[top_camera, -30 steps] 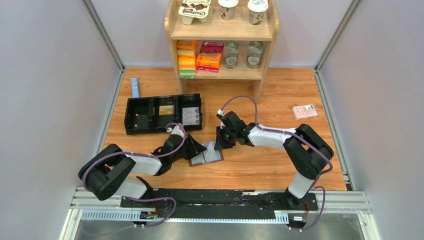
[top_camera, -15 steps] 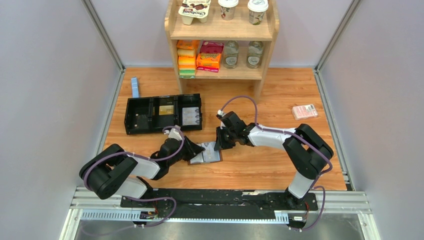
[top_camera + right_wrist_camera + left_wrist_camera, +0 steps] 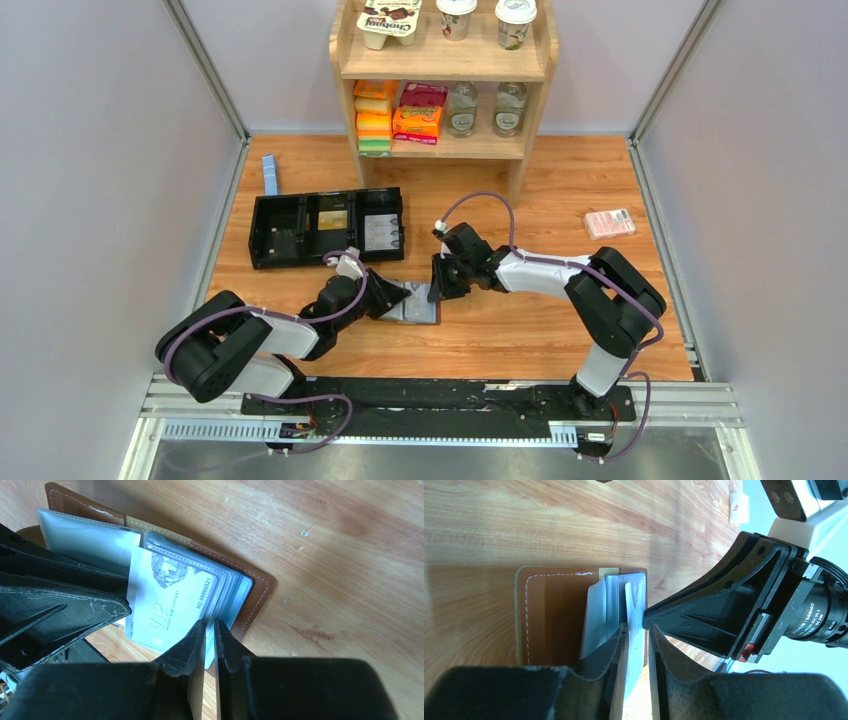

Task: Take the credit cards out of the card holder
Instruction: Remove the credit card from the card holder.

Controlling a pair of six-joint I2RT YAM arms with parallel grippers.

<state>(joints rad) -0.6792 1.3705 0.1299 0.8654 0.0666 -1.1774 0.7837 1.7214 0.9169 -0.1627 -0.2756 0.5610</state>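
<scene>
the left end effector (image 3: 636,630) has closed in to pinch a pale credit card (image 3: 170,605) in the open card holder (image 3: 549,610), which lies on the surface (image 3: 520,330) between the arms, while the right end effector (image 3: 210,627) clamps the holder's far right edge, so pulling the card out seems next.

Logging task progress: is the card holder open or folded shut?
Open. The card holder lies spread on the table, its clear sleeves and a VIP card exposed.

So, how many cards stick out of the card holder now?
1: a pale VIP card, partly out of the card holder's sleeves, pinched by the left gripper. Others may be hidden inside.
</scene>
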